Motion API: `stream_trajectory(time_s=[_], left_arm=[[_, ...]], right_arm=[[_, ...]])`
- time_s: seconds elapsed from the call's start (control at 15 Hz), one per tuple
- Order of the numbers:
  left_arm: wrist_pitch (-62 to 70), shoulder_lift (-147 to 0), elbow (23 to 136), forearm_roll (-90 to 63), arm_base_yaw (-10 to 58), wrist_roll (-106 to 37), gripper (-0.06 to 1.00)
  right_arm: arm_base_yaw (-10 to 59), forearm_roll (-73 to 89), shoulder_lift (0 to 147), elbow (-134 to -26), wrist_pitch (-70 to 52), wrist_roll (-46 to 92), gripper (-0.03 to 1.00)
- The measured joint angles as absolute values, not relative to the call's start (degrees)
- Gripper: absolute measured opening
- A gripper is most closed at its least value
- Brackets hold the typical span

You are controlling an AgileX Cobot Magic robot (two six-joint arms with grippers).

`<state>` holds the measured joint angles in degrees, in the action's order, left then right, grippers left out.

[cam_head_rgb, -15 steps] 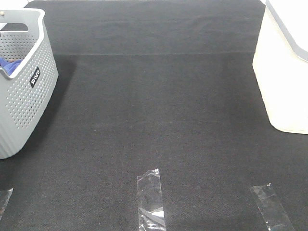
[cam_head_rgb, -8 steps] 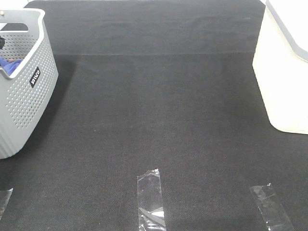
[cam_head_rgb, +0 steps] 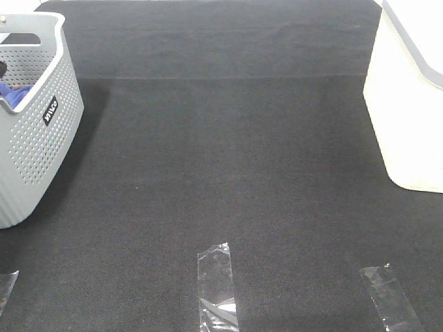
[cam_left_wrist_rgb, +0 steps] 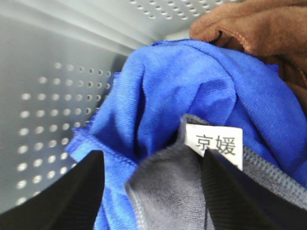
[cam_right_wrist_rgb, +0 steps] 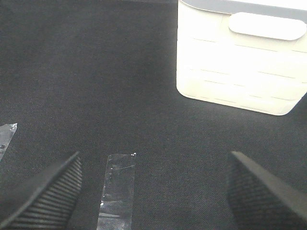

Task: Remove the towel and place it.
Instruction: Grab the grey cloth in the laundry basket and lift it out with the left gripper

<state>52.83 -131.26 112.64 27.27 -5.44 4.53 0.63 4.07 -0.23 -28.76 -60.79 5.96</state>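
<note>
In the left wrist view my left gripper [cam_left_wrist_rgb: 152,191] is inside the grey perforated basket [cam_left_wrist_rgb: 43,72]. Its jaws stand partly closed around a raised fold of the greyish-lavender towel [cam_left_wrist_rgb: 165,189], which carries a white label. The towel lies on a bright blue cloth [cam_left_wrist_rgb: 192,91], which sits partly between one finger and the towel. In the high view only the basket [cam_head_rgb: 34,138], a bit of blue cloth [cam_head_rgb: 17,90] and a dark part of the left arm at the frame's left edge show. My right gripper [cam_right_wrist_rgb: 153,191] is open and empty above the black mat.
A brown cloth [cam_left_wrist_rgb: 259,28] lies in the basket beside the blue one. A white bin [cam_head_rgb: 412,97] stands at the right of the mat and also shows in the right wrist view [cam_right_wrist_rgb: 240,62]. Clear tape strips [cam_head_rgb: 216,283] mark the mat's front.
A dark part of the left arm has come into view at the left edge over the basket and covers some of the blue cloth. Nothing else has moved.
</note>
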Motion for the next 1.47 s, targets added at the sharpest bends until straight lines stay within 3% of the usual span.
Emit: stream_trajectory(time_s=[0.2,0.47,0.93,1.47], left_arm=[[52.65,-132.53,112.64,27.27,-5.44,4.58,0.57],[52.31,-132.53,112.70,27.27,-5.44,4.70,0.45],[52.20,-132.53,112.70,27.67,-5.44,4.70,0.02],[51.39,-125.54,112.70,27.62,-5.44,4.70,0.00]], right_arm=[[0.63,4.07,-0.23,-28.76,-60.79,5.96,0.76],[0.63,4.07,-0.23,-28.76,-60.79,5.96,0.76],[0.63,4.07,-0.23,-28.76,-60.79,5.96,0.76],[0.63,4.07,-0.23,-28.76,-60.79,5.96,0.76]])
